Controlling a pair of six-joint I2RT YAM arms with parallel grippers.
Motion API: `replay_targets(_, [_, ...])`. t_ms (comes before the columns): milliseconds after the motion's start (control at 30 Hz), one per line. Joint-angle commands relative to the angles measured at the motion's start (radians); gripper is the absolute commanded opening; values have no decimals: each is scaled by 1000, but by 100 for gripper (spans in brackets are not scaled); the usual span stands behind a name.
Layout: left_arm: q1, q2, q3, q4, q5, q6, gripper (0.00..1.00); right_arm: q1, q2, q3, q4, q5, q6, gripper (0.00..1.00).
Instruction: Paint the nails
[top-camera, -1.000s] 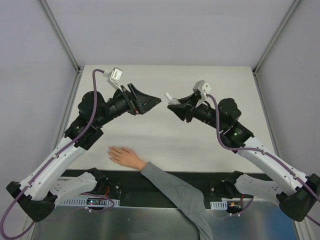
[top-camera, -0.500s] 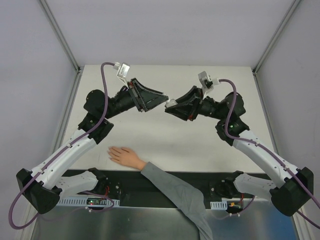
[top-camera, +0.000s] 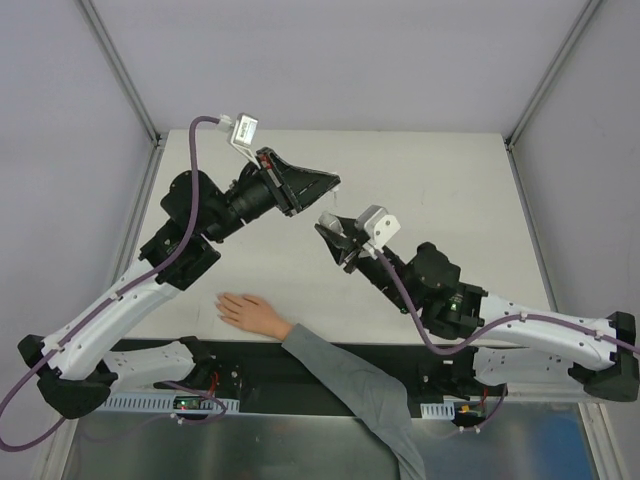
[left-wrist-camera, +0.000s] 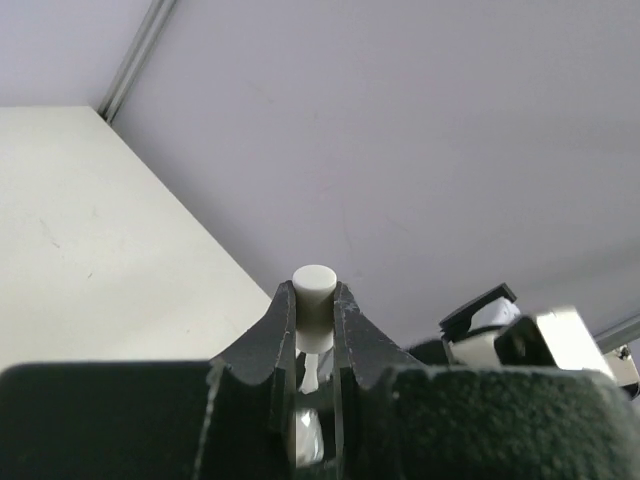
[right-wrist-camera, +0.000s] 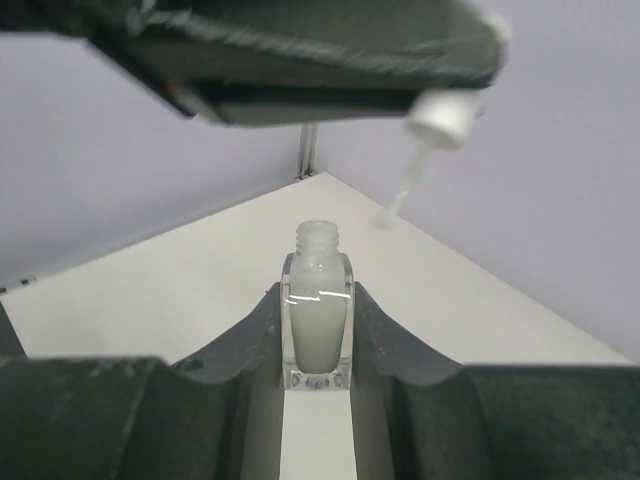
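My left gripper is shut on a small whitish cap, and a thin brush stem hangs from the cap between the jaws. Below and apart from it, my right gripper is shut on a small bottle of milky polish. The bottle's threaded neck is bare. From the right wrist, the cap and brush hang above and to the right of the bottle. A pale hand in a grey sleeve lies flat near the front edge. Its nails are too small to make out.
The white table is fenced by metal frame posts and grey walls on three sides. A purple cable loops off the left wrist. The black base strip runs along the near edge beside the sleeve.
My left gripper has closed on the cap. The arms have drawn the cap and the bottle apart, so cap and brush are now out of the bottle.
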Motion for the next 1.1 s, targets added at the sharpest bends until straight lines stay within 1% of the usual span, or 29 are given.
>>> replay_targets(0, [-20,55,39,-82,-114,32,0,21,-48,-13,6,138,-226,0])
replay_targets(33, [-20,56,42,-79,-105,29,0,9,-64,-36,5,100,-199,0])
replay_targets(67, [-19,59,46,-75,-95,28,0,-23,-90,-43,-3,26,-139,0])
replay_targets(167, [-19,49,47,-68,-82,28,0,-92,-120,-60,-24,-86,-59,0])
replay_targets(200, [-19,46,41,-65,-80,35,0,-108,-132,-63,-27,-102,-22,0])
replay_targets(300, [-19,23,27,-62,-94,41,0,-154,-146,-68,-50,-165,18,0])
replay_targets(500, [-19,-22,9,-49,-149,79,0,-182,-155,-86,-87,-238,43,0])
replay_targets(633, [4,-69,0,-80,-187,124,0,-214,-189,-114,-89,-292,104,0])
replay_targets(733, [30,-106,-2,-192,-278,145,0,-286,-212,-131,-95,-391,162,0])
replay_targets(767, [35,-115,-4,-227,-319,159,0,-326,-226,-136,-97,-456,206,0])
replay_targets(833, [38,-153,-34,-304,-445,163,0,-376,-239,-136,-112,-525,239,0])
replay_targets(867, [38,-166,-63,-327,-491,159,0,-387,-253,-134,-118,-539,256,0])
replay_targets(900, [38,-175,-77,-379,-584,151,0,-396,-259,-134,-126,-547,260,0])
replay_targets(967, [38,-201,-123,-422,-664,133,0,-410,-273,-123,-152,-567,267,0])
replay_targets(1000, [38,-207,-140,-472,-743,127,0,-413,-275,-117,-161,-570,267,0])
replay_targets(1067, [47,-209,-178,-541,-807,76,0,-415,-281,-106,-189,-579,267,0])
